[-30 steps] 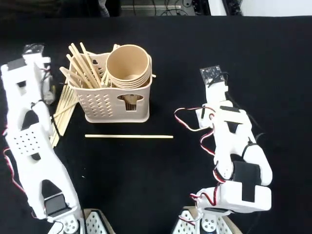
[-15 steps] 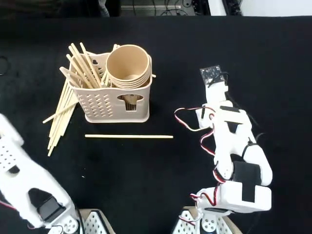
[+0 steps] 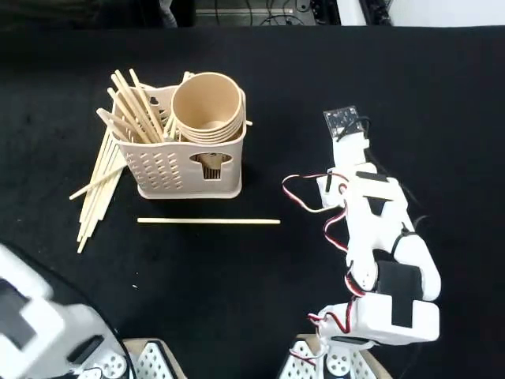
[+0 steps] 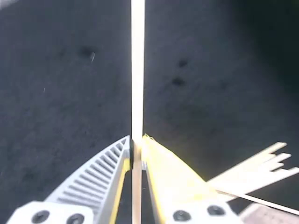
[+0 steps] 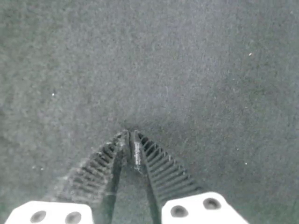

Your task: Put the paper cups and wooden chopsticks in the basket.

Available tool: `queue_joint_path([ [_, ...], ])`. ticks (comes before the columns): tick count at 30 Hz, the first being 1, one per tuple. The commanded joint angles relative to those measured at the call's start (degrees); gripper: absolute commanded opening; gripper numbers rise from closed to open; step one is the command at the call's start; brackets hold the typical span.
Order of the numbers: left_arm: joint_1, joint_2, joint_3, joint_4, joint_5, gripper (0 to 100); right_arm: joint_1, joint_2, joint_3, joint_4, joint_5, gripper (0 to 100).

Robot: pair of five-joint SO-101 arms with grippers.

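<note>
Black cloth tabletop [image 3: 276, 79]. Basket [image 3: 185, 170] at 10 o'clock, paper cups [image 3: 207, 99] stacked inside. Loose chopsticks [image 3: 96, 197] at its 9, lone chopstick [image 3: 209, 221] at its 6. Left gripper [image 4: 137, 139] pinched on held chopstick [image 4: 137, 56]; right gripper [image 5: 128, 136] closed, empty. Risk (likely): long stick pivots in pinch, snags rim.

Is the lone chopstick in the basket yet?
No, the lone chopstick lies flat on the table, apart from the basket.
</note>
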Motion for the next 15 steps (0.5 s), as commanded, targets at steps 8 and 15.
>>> queue_joint_path([
  [8,33.71,-48.70,53.67,-51.60,0.35,3,-0.88,-2.59,-0.13,-0.44,0.00,1.2],
  [15,48.13,-61.36,90.07,-100.66,0.18,3,-0.88,-2.59,-0.13,-0.44,0.18,1.2],
])
